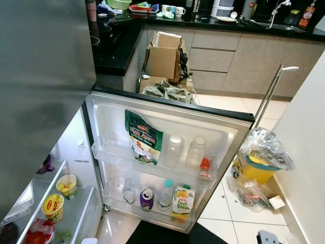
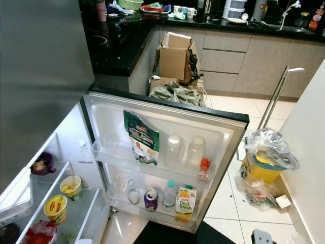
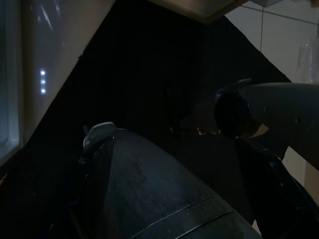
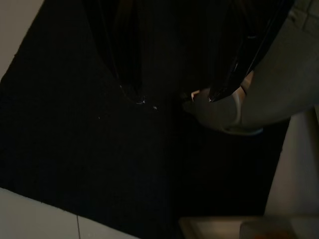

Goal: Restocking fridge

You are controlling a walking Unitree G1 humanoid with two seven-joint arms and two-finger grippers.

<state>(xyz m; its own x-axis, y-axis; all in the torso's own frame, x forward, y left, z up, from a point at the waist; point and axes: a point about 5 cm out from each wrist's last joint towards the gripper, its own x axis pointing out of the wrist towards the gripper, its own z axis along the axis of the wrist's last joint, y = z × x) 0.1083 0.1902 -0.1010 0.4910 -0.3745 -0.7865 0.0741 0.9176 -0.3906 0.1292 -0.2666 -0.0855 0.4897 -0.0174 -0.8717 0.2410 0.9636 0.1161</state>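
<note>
Kitchen tiles and dark counters frame the open fridge door (image 1: 223,133). On its lower shelf stands an orange juice carton (image 1: 182,201): boxy, stiff, probably fairly heavy, best gripped across its flat sides. Beside it sit a purple can (image 1: 147,199) and a bottle (image 1: 165,194). Both grippers hang in shadow; whether their jaws are parted I cannot tell.

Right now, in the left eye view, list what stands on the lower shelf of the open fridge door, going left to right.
Clear glass jar → purple drink can → water bottle with teal cap → orange juice carton.
</note>
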